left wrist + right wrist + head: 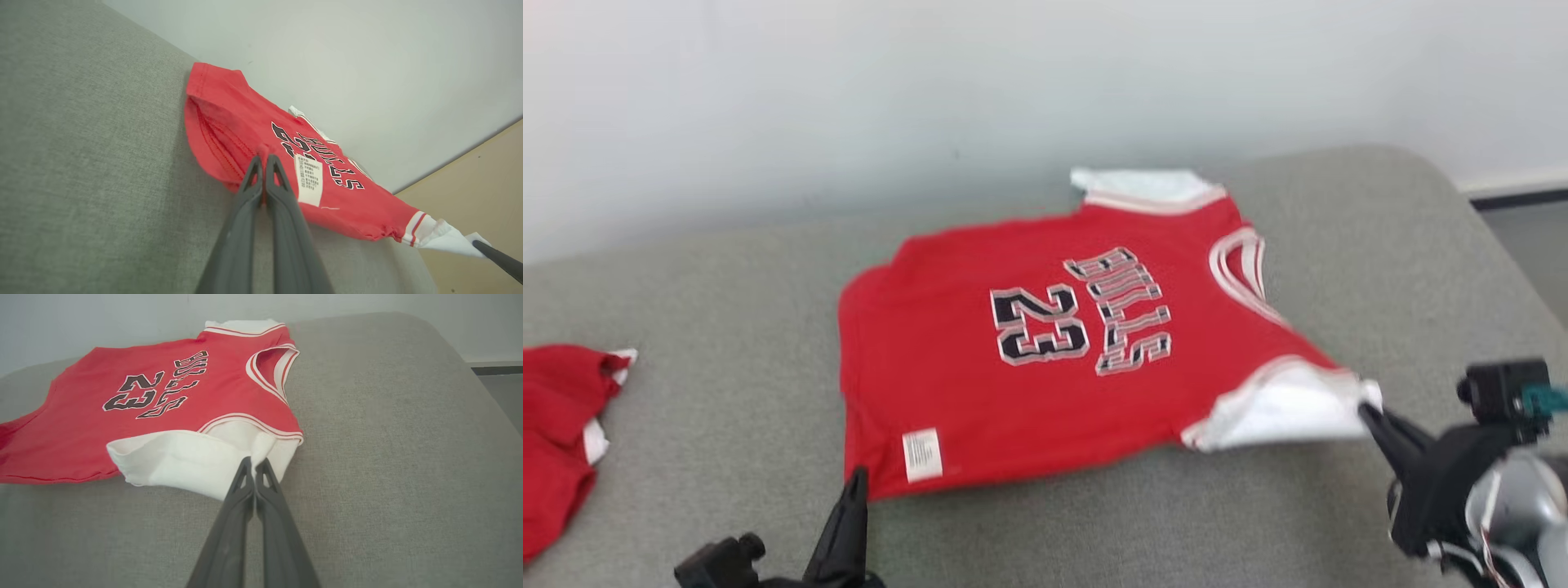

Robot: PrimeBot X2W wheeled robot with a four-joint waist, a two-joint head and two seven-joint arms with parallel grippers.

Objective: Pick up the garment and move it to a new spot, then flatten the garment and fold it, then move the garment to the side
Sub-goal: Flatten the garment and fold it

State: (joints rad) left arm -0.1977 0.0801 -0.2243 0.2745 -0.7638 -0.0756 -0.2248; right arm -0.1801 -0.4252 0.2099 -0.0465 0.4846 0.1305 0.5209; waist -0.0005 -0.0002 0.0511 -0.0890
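The garment [1054,343] is a red jersey with white sleeves and "BULLS 23" on its front, spread on the grey cushion with its neck toward the right. My left gripper [856,480] is shut on the jersey's hem corner; in the left wrist view the red cloth [229,134] is pinched between its tips [263,157] beside a white care label [308,179]. My right gripper [1365,412] is shut on the near white sleeve, and the right wrist view has its tips [254,461] closed on that sleeve's [184,459] edge.
A second red and white garment [560,433] lies crumpled at the cushion's left edge. The grey cushion [727,294] ends at a pale wall behind and rounds off at the right, where floor [1535,237] shows. Bare cushion lies in front of and right of the jersey.
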